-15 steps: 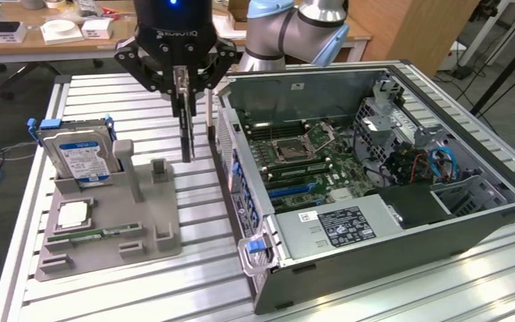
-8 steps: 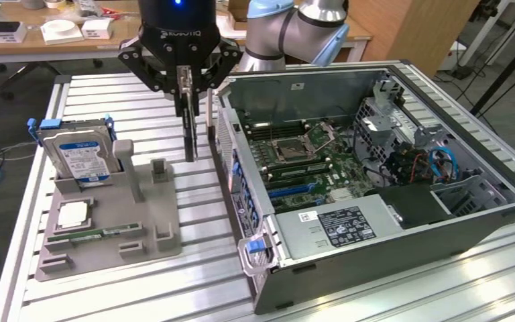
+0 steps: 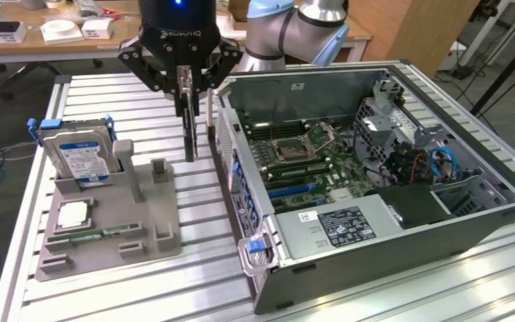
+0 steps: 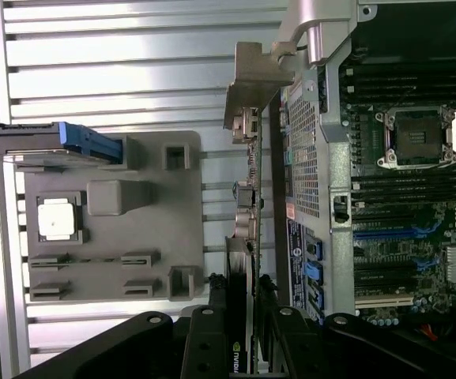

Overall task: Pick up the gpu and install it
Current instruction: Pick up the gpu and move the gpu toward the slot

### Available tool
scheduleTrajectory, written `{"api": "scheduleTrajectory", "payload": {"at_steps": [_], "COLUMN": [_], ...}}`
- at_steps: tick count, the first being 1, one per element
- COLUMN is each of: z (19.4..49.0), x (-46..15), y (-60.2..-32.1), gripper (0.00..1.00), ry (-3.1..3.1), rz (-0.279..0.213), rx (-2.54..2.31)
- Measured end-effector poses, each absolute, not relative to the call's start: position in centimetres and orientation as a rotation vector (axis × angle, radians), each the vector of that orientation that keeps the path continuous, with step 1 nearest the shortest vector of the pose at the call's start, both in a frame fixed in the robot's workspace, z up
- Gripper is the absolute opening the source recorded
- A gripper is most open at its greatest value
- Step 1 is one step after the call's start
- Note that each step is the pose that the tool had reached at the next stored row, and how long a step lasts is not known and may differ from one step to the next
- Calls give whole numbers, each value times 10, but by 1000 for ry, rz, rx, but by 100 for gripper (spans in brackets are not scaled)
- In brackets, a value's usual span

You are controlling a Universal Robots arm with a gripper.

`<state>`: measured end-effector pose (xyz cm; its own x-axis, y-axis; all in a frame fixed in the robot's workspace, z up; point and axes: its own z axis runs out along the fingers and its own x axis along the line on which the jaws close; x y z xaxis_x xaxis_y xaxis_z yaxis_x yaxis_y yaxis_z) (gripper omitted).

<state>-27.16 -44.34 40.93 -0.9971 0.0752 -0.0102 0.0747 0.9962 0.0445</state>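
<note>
Slatted worktop (image 3: 150,288), lab benches behind: gpu (image 3: 188,114) gripped edge-on in clenched jaws, hanging clear between grey holder tray (image 3: 141,228) and open computer case (image 3: 472,221); pick-up done, seating on motherboard (image 3: 320,168) not yet done.

ROBOTIQ on tool (image 3: 186,86); NVIDIA logo on gpu (image 4: 245,229).
</note>
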Motion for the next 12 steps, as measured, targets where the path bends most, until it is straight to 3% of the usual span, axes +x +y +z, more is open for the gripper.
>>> {"api": "scheduleTrajectory", "payload": {"at_steps": [12], "z": [409], "x": [-263], "y": [-443], "gripper": [26], "ry": [3127], "rz": [69], "rx": [117]}}
